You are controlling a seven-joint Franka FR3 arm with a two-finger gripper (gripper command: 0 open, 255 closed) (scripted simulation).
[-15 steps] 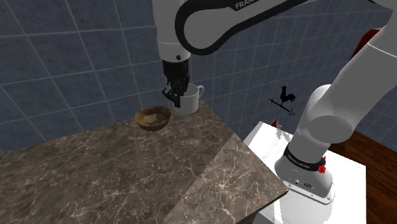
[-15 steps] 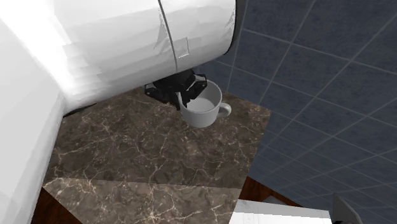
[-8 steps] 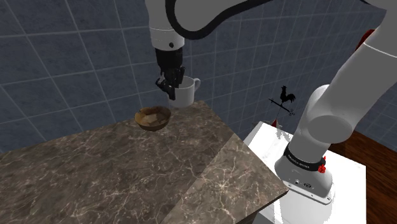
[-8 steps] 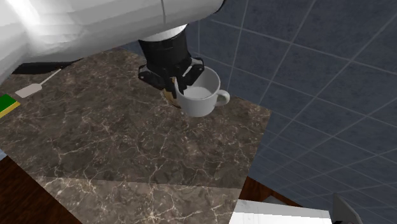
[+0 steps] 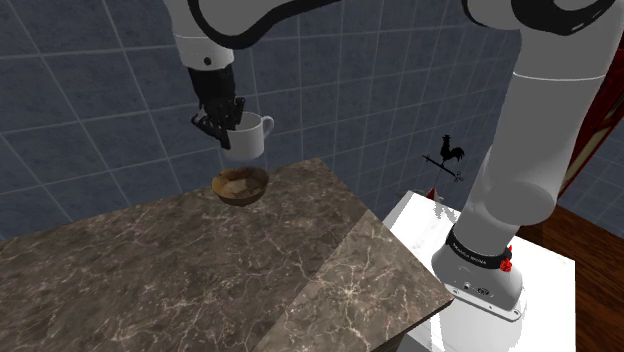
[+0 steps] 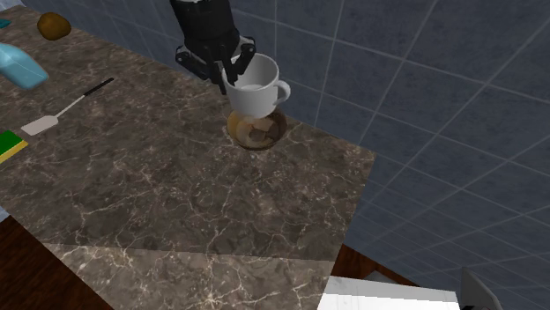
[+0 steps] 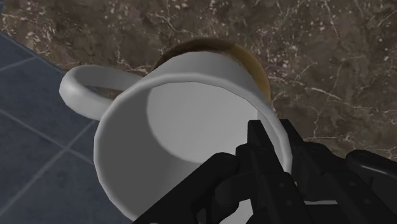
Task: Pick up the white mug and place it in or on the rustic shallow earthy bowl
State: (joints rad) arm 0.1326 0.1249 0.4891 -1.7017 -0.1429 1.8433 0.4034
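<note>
Shoulder view: the black gripper (image 5: 226, 126) is pinching the wall of the white mug (image 5: 248, 138), 1 finger inside and 1 outside. It's holding the mug in the air just above the brown shallow bowl (image 5: 240, 186), which is sitting near the back edge of the marble countertop (image 5: 200, 260). The second exterior view is giving extra info: the handle is pointing away from the gripper, the mug looks a touch tilted, and a spatula (image 6: 66, 107) is lying well off to that view's left. The wrist view is looking down into the mug, with the bowl's brown rim peeking out past it. My worry: that bowl is barely wider than the mug, so letting go tilted or off-centre could tip it off the rim.
</note>
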